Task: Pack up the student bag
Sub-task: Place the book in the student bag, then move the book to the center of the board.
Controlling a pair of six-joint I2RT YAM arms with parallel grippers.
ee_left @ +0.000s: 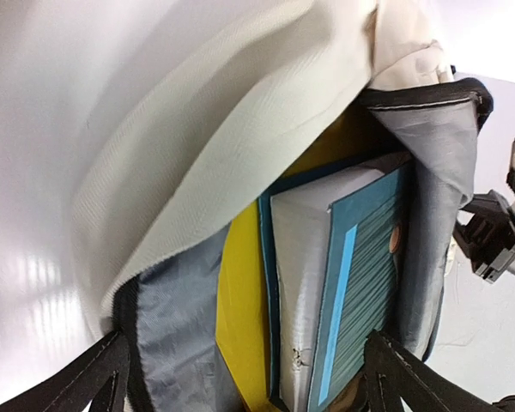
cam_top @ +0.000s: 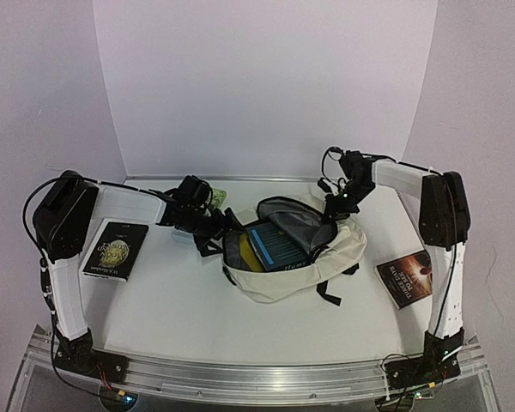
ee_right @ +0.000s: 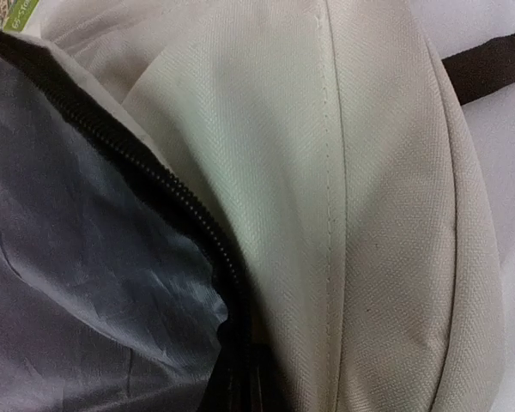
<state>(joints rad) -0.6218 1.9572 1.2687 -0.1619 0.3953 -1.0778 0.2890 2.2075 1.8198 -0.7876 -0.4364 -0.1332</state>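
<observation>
Student bag [cam_top: 285,281] at mid-desk, slumped on its side between the two arms; cream fabric, black zipper, grey lining. Main compartment unzipped and gaping. Inside, on edge against the lining: a teal book [ee_left: 360,283] with a striped cover, and a yellow flat item [ee_left: 240,300] just beside it on the left arm's side. Black strap [cam_top: 328,293] lying from the bag's near edge onto the desk [cam_top: 180,313].

Left hand [cam_top: 213,225] at the bag's left rim, facing into the opening, fingers [ee_left: 99,378] spread wide apart, clamped on nothing. Seen from its wrist, teal book and yellow item farther in, between the two fingers.

Right hand [cam_top: 339,206] at the far right rim, by the raised grey flap, fingers together. Cannot tell whether any fabric is pinched between them. Right wrist view filled with cream fabric, zipper teeth and lining.

Farther out: a black book with gold print [cam_top: 116,249] flat on the desk near the left arm, and a dark book [cam_top: 409,279] flat near the right arm, both well apart from the bag. Something green [cam_top: 216,197] behind the left hand, too small to name.
</observation>
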